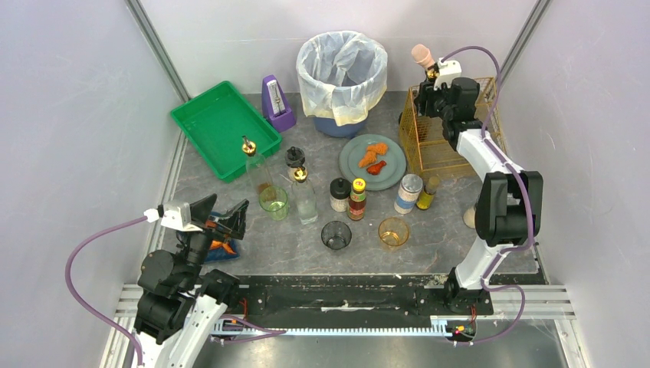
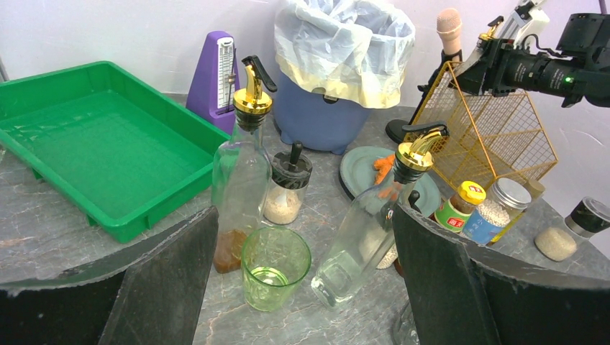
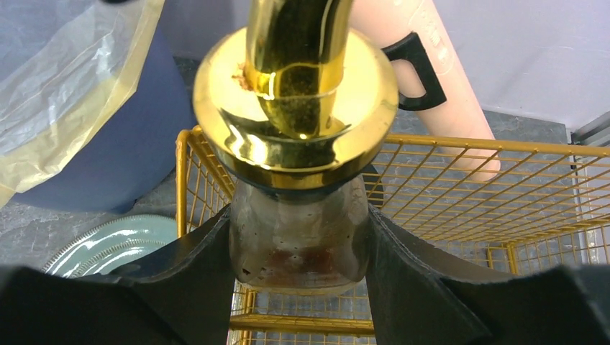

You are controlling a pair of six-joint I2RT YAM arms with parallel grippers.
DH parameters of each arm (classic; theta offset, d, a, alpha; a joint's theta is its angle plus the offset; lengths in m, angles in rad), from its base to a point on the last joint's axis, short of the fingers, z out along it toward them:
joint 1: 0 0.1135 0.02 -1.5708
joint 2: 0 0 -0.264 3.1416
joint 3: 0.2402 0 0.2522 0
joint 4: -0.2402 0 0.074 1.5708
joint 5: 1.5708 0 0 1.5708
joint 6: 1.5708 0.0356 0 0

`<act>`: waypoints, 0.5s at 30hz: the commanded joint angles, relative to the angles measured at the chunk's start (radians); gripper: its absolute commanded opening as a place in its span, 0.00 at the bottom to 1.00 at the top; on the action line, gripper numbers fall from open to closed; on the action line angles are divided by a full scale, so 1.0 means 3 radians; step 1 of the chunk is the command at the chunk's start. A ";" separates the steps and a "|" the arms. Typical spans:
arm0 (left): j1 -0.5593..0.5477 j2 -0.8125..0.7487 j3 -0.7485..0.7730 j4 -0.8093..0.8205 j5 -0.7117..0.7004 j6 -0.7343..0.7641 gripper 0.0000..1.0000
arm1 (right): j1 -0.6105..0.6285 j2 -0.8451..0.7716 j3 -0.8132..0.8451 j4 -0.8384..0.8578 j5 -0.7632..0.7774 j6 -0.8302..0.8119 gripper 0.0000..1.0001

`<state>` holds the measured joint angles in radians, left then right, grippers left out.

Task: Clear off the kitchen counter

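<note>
The kitchen counter (image 1: 444, 245) is dark marbled stone. My right gripper (image 3: 298, 251) is shut on the neck of a glass bottle (image 3: 298, 237) with a gold pourer (image 3: 295, 108), lowered into the yellow wire basket (image 3: 460, 187) at the back right (image 1: 448, 146). My left gripper (image 2: 306, 215) is open and raised over the counter's left side (image 1: 224, 211). A green glass (image 2: 275, 267) and two gold-spouted bottles, one (image 2: 241, 180) with brown liquid and one (image 2: 367, 230) clear, stand just beyond its fingers (image 2: 165, 280), untouched.
Jars (image 1: 339, 194), a sauce jar (image 1: 357, 199), a dark glass (image 1: 336, 234) and an amber glass (image 1: 393, 231) stand mid-counter. A plate (image 1: 352, 165) holds orange food. Behind are a lined bin (image 1: 341, 77), a green tray (image 1: 218, 126) and a purple metronome (image 1: 276, 103).
</note>
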<state>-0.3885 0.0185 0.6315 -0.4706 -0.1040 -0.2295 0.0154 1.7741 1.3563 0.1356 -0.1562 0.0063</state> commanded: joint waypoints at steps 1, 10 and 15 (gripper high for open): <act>-0.0008 -0.0001 -0.0003 0.0060 -0.0037 0.0131 0.96 | -0.0009 -0.0035 0.0048 0.0325 0.0037 -0.0144 0.23; -0.0004 -0.0010 -0.0001 0.0060 -0.0036 0.0132 0.96 | -0.0011 -0.0266 0.0019 0.0269 0.0093 -0.0119 0.74; -0.0004 -0.0022 -0.0003 0.0060 -0.0029 0.0133 0.96 | -0.0008 -0.0572 -0.0139 0.0292 0.0213 -0.0052 0.93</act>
<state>-0.3885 0.0185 0.6315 -0.4702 -0.1036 -0.2295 0.0154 1.7214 1.3407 0.1581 -0.1280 -0.0113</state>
